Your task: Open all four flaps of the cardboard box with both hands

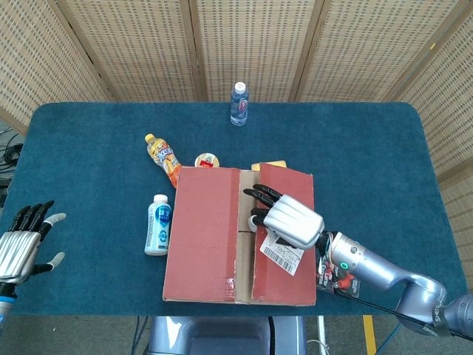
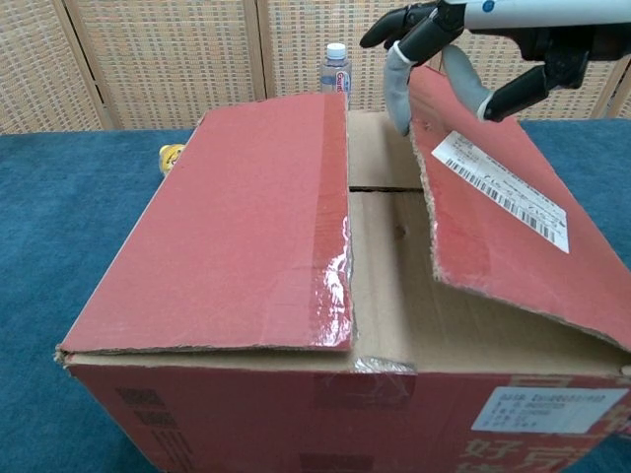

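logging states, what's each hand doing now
Left hand: open, holding nothing, off the box.
Right hand: gripping the edge of the right flap.

The blue table [image 1: 355, 140] carries the cardboard box [image 1: 207, 237], three bottles and a small cup [image 1: 207, 160].

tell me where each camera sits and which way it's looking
Head view: high above the near table edge, looking steeply down on the cardboard box; shows the left hand at the frame's left edge and the right hand on the right flap.
Chest view: low, close behind the box, looking obliquely down on its top; only the right hand shows.
Shared: box, right hand, water bottle.
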You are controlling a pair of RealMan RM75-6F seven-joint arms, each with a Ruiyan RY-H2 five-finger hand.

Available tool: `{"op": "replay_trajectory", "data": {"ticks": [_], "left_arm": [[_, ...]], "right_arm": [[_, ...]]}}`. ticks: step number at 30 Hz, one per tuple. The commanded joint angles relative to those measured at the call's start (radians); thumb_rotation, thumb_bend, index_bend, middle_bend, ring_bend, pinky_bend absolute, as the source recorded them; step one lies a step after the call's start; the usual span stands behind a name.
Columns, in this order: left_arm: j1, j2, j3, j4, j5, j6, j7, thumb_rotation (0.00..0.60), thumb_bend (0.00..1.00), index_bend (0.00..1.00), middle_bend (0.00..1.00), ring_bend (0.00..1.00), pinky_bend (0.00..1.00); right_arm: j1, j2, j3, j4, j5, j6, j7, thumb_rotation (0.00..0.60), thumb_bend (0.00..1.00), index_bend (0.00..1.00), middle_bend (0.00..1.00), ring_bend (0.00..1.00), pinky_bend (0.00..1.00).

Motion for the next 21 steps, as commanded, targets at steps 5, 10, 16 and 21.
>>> {"op": "replay_trajectory", "data": {"ticks": [5, 10, 16, 21], "left_arm": [[-0.002, 0.0, 0.0, -0.006, 0.003, 0.001, -0.002, 0.584, 0.27, 0.21, 0.04, 0.04, 0.02], [0.001, 0.002, 0.003, -0.002, 0.01, 0.006, -0.012, 0.584, 0.27, 0.21, 0.04, 0.04, 0.02], [0.001, 0.003, 0.003, -0.003, 0.011, 0.008, -0.014, 0.584, 0.27, 0.21, 0.04, 0.04, 0.02], [0.002, 0.003, 0.003, 0.001, 0.014, 0.013, -0.018, 0.584, 0.27, 0.21, 0.04, 0.04, 0.02]], "right_arm": [[-0.023, 0.056, 0.013, -0.023, 0.013, 0.04, -0.007, 0.6, 1.0, 0.49, 0.52, 0.08, 0.06], [-0.037, 0.088, 0.023, -0.033, 0.027, 0.058, -0.021, 0.6, 1.0, 0.49, 0.52, 0.08, 0.06], [-0.053, 0.127, 0.033, -0.044, 0.047, 0.07, -0.042, 0.6, 1.0, 0.49, 0.52, 0.08, 0.06], [-0.067, 0.163, 0.049, -0.048, 0.067, 0.086, -0.053, 0.6, 1.0, 0.5, 0.52, 0.09, 0.06]]}}
